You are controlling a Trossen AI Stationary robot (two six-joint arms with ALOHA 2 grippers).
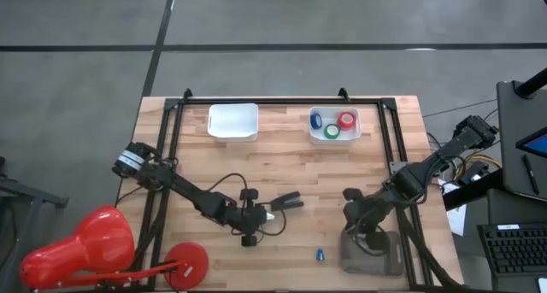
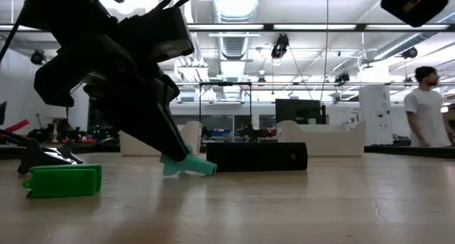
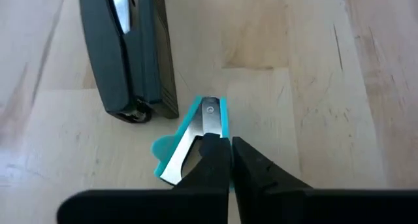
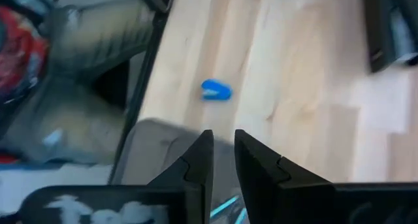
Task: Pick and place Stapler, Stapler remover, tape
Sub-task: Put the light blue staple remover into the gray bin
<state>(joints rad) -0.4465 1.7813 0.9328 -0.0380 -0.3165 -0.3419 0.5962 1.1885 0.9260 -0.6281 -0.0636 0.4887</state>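
Left gripper sits low over the middle of the wooden table, its fingers drawn nearly together, with the teal staple remover lying right at their tips; the remover's metal blade runs beneath one finger, but whether the fingers actually pinch it cannot be told. Just beyond the remover, lying flat on the boards and close to it without clearly touching, is the black stapler, and in the low view it lies behind and to the right of the teal piece. At the far edge of the table stand two white trays: an empty-looking one to the left, and another holding the blue, green and red tape rolls. Right gripper hovers over the near right part of the table, its fingers a narrow slit apart with nothing visibly between them, above the edge of a grey fabric pouch. A small blue object lies alone on the boards near the front edge, between the two arms and well clear of both. In the low view a flat green block rests on the table close to the camera, partly under the left arm's bulk, which blocks much of that side. A red lamp sits off the near left corner. A person stands far back in the room.
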